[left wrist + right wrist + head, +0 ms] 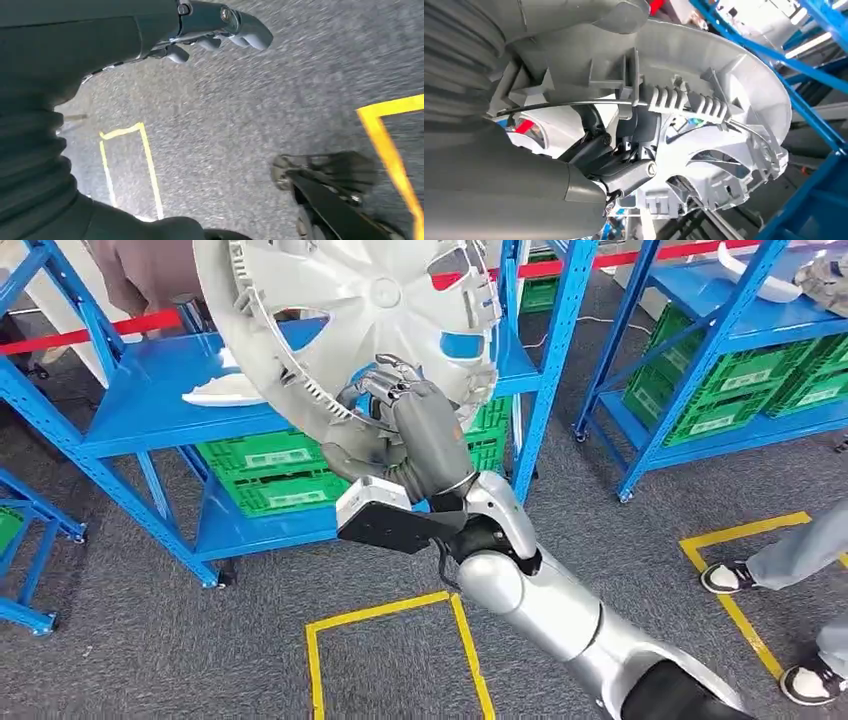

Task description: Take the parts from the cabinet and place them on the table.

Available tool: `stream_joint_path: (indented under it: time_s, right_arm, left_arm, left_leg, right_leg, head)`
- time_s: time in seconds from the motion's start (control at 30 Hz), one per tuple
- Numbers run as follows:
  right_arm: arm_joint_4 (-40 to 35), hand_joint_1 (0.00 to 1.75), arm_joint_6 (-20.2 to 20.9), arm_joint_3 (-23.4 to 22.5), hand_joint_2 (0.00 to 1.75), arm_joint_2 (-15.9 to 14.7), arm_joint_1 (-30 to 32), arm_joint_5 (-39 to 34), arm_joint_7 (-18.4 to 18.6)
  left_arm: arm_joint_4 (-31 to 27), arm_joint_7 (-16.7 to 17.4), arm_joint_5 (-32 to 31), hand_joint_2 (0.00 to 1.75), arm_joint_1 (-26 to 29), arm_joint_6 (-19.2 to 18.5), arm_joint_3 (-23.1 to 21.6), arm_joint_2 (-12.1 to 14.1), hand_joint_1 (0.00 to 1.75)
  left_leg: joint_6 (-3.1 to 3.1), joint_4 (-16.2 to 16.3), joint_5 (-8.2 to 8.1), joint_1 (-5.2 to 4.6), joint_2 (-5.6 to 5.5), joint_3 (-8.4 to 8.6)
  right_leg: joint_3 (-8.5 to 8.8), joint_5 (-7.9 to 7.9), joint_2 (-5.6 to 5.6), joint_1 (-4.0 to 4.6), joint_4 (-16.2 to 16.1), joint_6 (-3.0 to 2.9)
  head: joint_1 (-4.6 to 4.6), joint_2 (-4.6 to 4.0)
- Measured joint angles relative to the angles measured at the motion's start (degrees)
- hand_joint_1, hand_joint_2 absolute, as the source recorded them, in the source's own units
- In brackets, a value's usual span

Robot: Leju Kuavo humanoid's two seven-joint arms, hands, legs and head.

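A large silver-grey wheel cover (350, 310) is held up in the air in front of the blue shelf rack (150, 400). My right hand (400, 425) grips its lower rim, with fingers hooked through the spokes. The right wrist view shows the ribbed inside of the wheel cover (704, 115) and dark fingers (624, 172) curled around a spoke. Another white part (225, 392) lies on the rack's blue shelf behind the cover. My left hand (210, 27) hangs over the grey floor, holding nothing, with its fingers slightly curled and apart.
Green crates (270, 475) fill the lower shelves. A second blue rack (740, 350) with green crates stands at the right. Yellow floor tape (390, 620) marks squares on the grey carpet. A person's legs and shoes (790, 570) stand at the right edge.
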Motion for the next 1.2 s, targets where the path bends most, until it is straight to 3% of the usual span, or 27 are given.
stream_joint_path:
  time_s: [0.07,0.1,0.13,0.17,0.27,0.3,0.33,0.4,0.43,0.47,0.5,0.57,0.6,0.63,0.67,0.77,0.8,0.83,0.9,0.93,0.97,1.03,1.07,1.1,1.13,1.17,1.2]
  right_arm:
    - [0.07,1.75,0.02,0.00,1.75,0.02,0.05,0.37,0.22]
    - [0.05,1.75,0.00,0.00,1.75,0.19,0.02,0.52,0.37]
    - [0.02,1.75,-0.04,-0.04,1.75,0.35,0.03,0.68,0.53]
    - [0.02,1.75,-0.02,-0.04,1.75,0.50,0.15,0.83,0.66]
    - [0.02,1.75,0.31,0.00,1.75,0.48,0.15,1.22,0.77]
    - [0.07,1.75,0.31,0.00,1.75,0.44,0.14,1.25,0.76]
    - [0.07,1.75,0.33,0.00,1.75,0.44,0.13,1.27,0.79]
    - [0.07,1.75,0.35,0.00,1.75,0.44,0.13,1.27,0.77]
    - [0.07,1.75,0.35,0.00,1.75,0.44,0.18,1.27,0.79]
    - [0.07,1.75,0.37,0.00,1.75,0.42,0.27,1.25,0.83]
    - [0.07,1.75,0.39,0.00,1.75,0.42,0.36,1.25,0.90]
    - [0.07,1.75,0.39,0.00,1.75,0.42,0.36,1.25,0.98]
    - [0.07,1.75,0.39,0.00,1.75,0.42,0.26,1.25,1.05]
    - [0.02,1.75,0.37,0.00,1.75,0.46,0.08,1.25,1.09]
    - [0.02,1.75,0.33,-0.02,1.75,0.50,0.14,1.25,1.00]
    - [0.09,1.75,0.26,0.00,1.75,0.50,0.40,1.68,1.11]
    - [0.11,1.75,0.26,0.00,1.75,0.59,0.40,1.88,1.14]
    - [0.09,1.75,0.26,0.00,1.75,0.92,0.35,2.14,1.22]
    - [0.11,1.75,0.33,0.00,1.75,1.29,0.29,2.45,1.31]
    - [0.13,1.75,0.44,0.00,1.75,1.29,0.28,2.51,1.29]
    - [0.26,1.75,0.57,0.02,1.75,1.33,0.27,2.54,1.29]
    - [0.61,1.75,0.63,0.00,1.75,1.38,0.24,2.51,1.27]
    - [0.68,1.75,0.66,0.00,1.75,1.38,0.22,2.51,1.29]
    - [0.70,1.75,0.70,0.00,1.75,1.38,0.13,2.47,1.29]
    - [0.68,1.75,0.70,0.00,1.75,1.44,0.03,2.45,1.29]
    - [0.70,1.75,0.68,-0.13,1.75,1.44,-0.04,2.43,1.33]
    - [0.74,1.75,0.70,-0.13,1.75,1.44,0.03,2.38,1.25]
  left_arm:
    - [-0.02,-0.15,0.09,1.75,-0.02,0.00,0.11,0.02,0.00]
    - [-0.04,-0.24,0.09,1.75,-0.12,0.00,0.17,0.02,0.00]
    - [-0.07,-0.24,0.09,1.75,-0.22,0.00,0.17,0.02,0.00]
    - [-0.09,-0.26,0.04,1.75,-0.23,-0.02,0.22,0.04,0.00]
    - [-0.09,-0.09,-0.22,1.75,-0.10,-0.04,0.28,0.07,0.00]
    - [-0.07,-0.04,-0.26,1.75,-0.09,-0.07,0.28,0.00,0.00]
    - [-0.07,0.00,-0.26,1.75,-0.12,-0.07,0.28,0.00,0.00]
    - [-0.09,0.00,-0.26,1.75,-0.15,-0.07,0.31,0.07,0.00]
    - [-0.09,0.00,-0.26,1.75,-0.14,-0.07,0.31,0.07,0.00]
    - [-0.09,0.00,-0.26,1.75,-0.12,-0.07,0.31,0.07,0.00]
    - [-0.07,0.00,-0.26,1.75,-0.10,-0.07,0.33,0.07,0.00]
    - [-0.07,0.00,-0.28,1.75,-0.13,-0.09,0.31,0.04,0.00]
    - [-0.07,0.02,-0.28,1.75,-0.18,-0.07,0.31,0.00,0.00]
    - [-0.09,0.13,-0.33,1.75,-0.21,-0.07,0.31,-0.13,0.00]
    - [-0.09,0.22,-0.39,1.75,-0.25,-0.09,0.33,-0.09,0.00]
    - [-0.09,0.24,-0.44,1.75,-0.22,-0.07,0.35,-0.04,0.00]
    - [-0.07,0.33,-0.46,1.75,-0.17,-0.07,0.35,0.18,0.00]
    - [-0.07,0.39,-0.50,1.75,-0.18,-0.13,0.35,0.02,0.00]
    - [-0.07,0.44,-0.52,1.75,-0.29,-0.13,0.35,0.02,0.00]
    - [-0.09,0.42,-0.52,1.75,-0.35,-0.13,0.35,0.15,0.00]
    - [-0.09,0.39,-0.52,1.75,-0.41,-0.13,0.35,0.17,0.00]
    - [-0.09,0.35,-0.52,1.75,-0.41,-0.13,0.35,0.26,0.00]
    - [-0.09,0.33,-0.57,1.75,-0.41,-0.13,0.35,0.28,0.00]
    - [-0.11,0.33,-0.74,1.75,-0.47,-0.13,0.35,0.33,0.00]
    - [-0.18,0.26,-0.90,1.75,-0.66,-0.13,0.35,0.33,0.00]
    - [-0.24,0.13,-0.94,1.75,-0.74,-0.13,0.35,0.35,0.00]
    - [-0.22,0.15,-0.96,1.75,-0.75,-0.15,0.35,0.35,0.00]
  left_leg:
    - [-0.06,-6.76,3.51,0.22,0.00,6.19]
    - [0.01,-12.13,2.15,0.34,-0.04,10.20]
    - [0.28,-17.43,-0.69,-0.08,-0.20,13.71]
    - [1.57,-17.86,-0.89,-0.36,-0.52,13.62]
    - [3.27,-18.15,0.41,-0.54,-0.37,12.16]
    - [3.97,-18.23,1.15,-0.36,0.08,11.71]
    - [4.44,-18.23,1.79,-0.37,0.12,10.93]
    - [4.71,-18.11,3.39,-0.47,0.21,9.28]
    - [4.76,-18.00,4.19,-0.56,0.23,8.18]
    - [4.73,-17.87,4.89,-0.62,0.25,7.16]
    - [4.62,-17.67,5.56,-0.65,0.25,6.04]
    - [4.37,-17.10,6.66,-0.66,0.25,4.10]
    - [4.19,-16.75,7.16,-0.65,0.24,3.34]
    - [3.84,-16.45,7.52,-0.90,0.17,2.66]
    - [3.48,-16.38,8.13,-0.79,0.21,2.54]
    - [2.27,-17.21,9.87,-0.75,0.14,2.48]
    - [2.05,-16.86,9.42,-0.42,-0.01,2.10]
    - [1.72,-15.34,6.38,-0.52,-0.07,1.34]
    - [1.12,-7.82,-0.58,-0.24,-0.04,-0.71]
    - [0.87,-3.63,-2.68,-0.23,-0.04,-1.49]
    - [0.67,-0.61,-3.16,-0.22,-0.04,-1.59]
    - [0.61,-1.23,0.45,-0.08,-0.02,1.15]
    - [0.65,-4.53,2.40,-0.01,-0.02,4.08]
    - [0.73,-9.40,2.81,0.04,-0.03,7.99]
    - [0.96,-14.79,0.08,0.02,-0.15,11.68]
    - [1.78,-18.49,-1.27,-0.50,-0.42,13.72]
    - [2.24,-18.05,-0.69,-0.60,-0.48,12.71]
  right_leg:
    - [-2.04,1.48,-0.01,-0.18,0.25,0.52]
    - [-2.54,2.06,-0.01,-0.21,0.47,0.83]
    - [-3.08,2.55,0.01,-0.05,0.57,1.24]
    - [-2.94,3.19,-0.09,-0.06,0.36,1.61]
    - [-3.10,4.97,-0.08,-0.25,-0.38,2.89]
    - [-3.65,3.34,0.11,-0.56,0.48,3.12]
    - [-4.52,-0.21,0.12,-0.50,2.77,3.27]
    - [-6.99,-7.54,0.27,-0.48,11.71,3.68]
    - [-7.79,-9.26,0.29,-0.48,16.11,3.76]
    - [-7.77,-9.07,0.30,-0.47,18.59,3.75]
    - [-6.65,-7.44,0.30,-0.42,18.69,3.62]
    - [-1.00,-3.95,0.30,-0.22,12.60,3.08]
    - [3.21,-4.06,0.30,-0.05,7.35,2.63]
    - [6.75,-6.79,0.25,0.40,2.01,2.14]
    - [7.33,-7.29,0.29,0.45,0.66,1.89]
    - [6.35,-5.93,0.35,0.59,0.32,0.72]
    - [5.92,-4.99,-0.10,0.11,-0.10,0.23]
    - [5.13,-4.26,-0.02,0.07,-0.12,-0.25]
    - [3.38,-2.75,0.01,0.06,-0.11,-0.42]
    - [2.44,-2.05,0.00,0.07,-0.07,-0.40]
    - [1.45,-1.29,-0.03,0.06,-0.03,-0.30]
    - [-0.52,0.25,-0.07,0.02,0.06,0.01]
    - [-1.50,0.96,-0.07,-0.02,0.14,0.21]
    - [-2.33,1.66,-0.06,-0.05,0.29,0.46]
    - [-2.81,2.19,-0.06,0.05,0.52,0.81]
    - [-3.13,2.77,-0.17,0.13,0.59,1.24]
    - [-2.94,3.42,-0.24,0.06,0.19,1.60]
  head:
    - [-0.02,0.00]
    - [-0.02,0.00]
    - [-0.04,0.00]
    - [0.14,0.00]
    - [0.04,0.00]
    - [0.11,0.00]
    - [0.22,0.00]
    - [0.33,0.00]
    - [0.33,0.00]
    - [0.33,0.00]
    - [0.35,0.00]
    - [0.35,0.00]
    - [0.35,0.00]
    - [0.37,0.00]
    - [0.26,0.00]
    - [0.57,0.00]
    - [0.57,0.00]
    - [0.33,0.00]
    - [0.02,0.00]
    - [0.02,0.00]
    - [0.02,0.00]
    - [0.02,0.00]
    - [0.02,0.00]
    - [0.00,0.00]
    - [0.00,0.00]
    - [0.20,0.00]
    - [0.35,0.00]
